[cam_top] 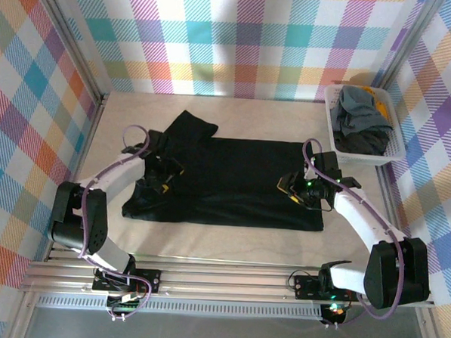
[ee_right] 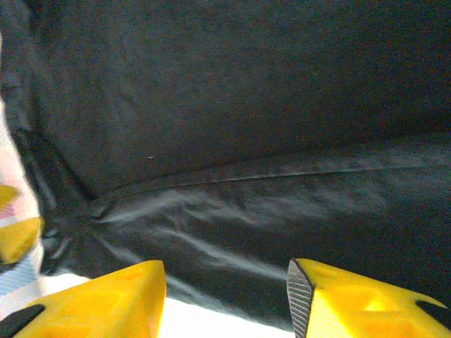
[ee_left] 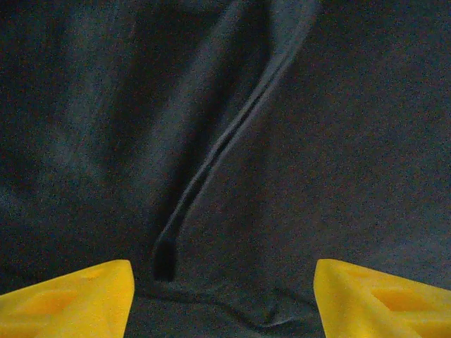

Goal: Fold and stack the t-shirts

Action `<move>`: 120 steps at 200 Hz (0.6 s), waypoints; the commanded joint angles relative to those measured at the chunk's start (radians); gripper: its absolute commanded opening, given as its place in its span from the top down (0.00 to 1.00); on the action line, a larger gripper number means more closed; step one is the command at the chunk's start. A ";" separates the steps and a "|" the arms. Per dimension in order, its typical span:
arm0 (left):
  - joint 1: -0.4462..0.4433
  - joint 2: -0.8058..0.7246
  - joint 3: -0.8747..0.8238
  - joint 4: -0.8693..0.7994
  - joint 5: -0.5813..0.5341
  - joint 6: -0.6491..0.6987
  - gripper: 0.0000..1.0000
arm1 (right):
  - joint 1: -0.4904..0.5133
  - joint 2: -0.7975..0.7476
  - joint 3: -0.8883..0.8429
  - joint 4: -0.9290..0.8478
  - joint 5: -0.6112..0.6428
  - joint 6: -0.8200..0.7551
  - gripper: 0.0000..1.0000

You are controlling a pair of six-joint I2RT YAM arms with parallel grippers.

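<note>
A large black t-shirt [cam_top: 232, 181] lies spread flat across the middle of the table, one sleeve [cam_top: 188, 125] sticking out toward the back left. My left gripper [cam_top: 164, 177] hovers over its left part. In the left wrist view it [ee_left: 224, 303] is open, with a raised fold [ee_left: 211, 162] of the black cloth running away ahead of it. My right gripper [cam_top: 289, 186] is over the shirt's right part. Seen from the right wrist it [ee_right: 225, 299] stands open above the cloth's hem [ee_right: 232, 172], nothing pinched between its fingers.
A white slatted basket [cam_top: 332, 133] stands at the back right, holding bunched grey-blue, dark and yellow-orange t-shirts [cam_top: 360, 119]. Chequered walls close in the table on three sides. Bare tabletop runs along the back and in front of the black shirt.
</note>
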 commanded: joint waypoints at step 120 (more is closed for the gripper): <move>-0.089 0.168 0.124 0.002 -0.033 -0.033 0.96 | 0.005 -0.008 -0.017 0.155 -0.200 0.002 0.47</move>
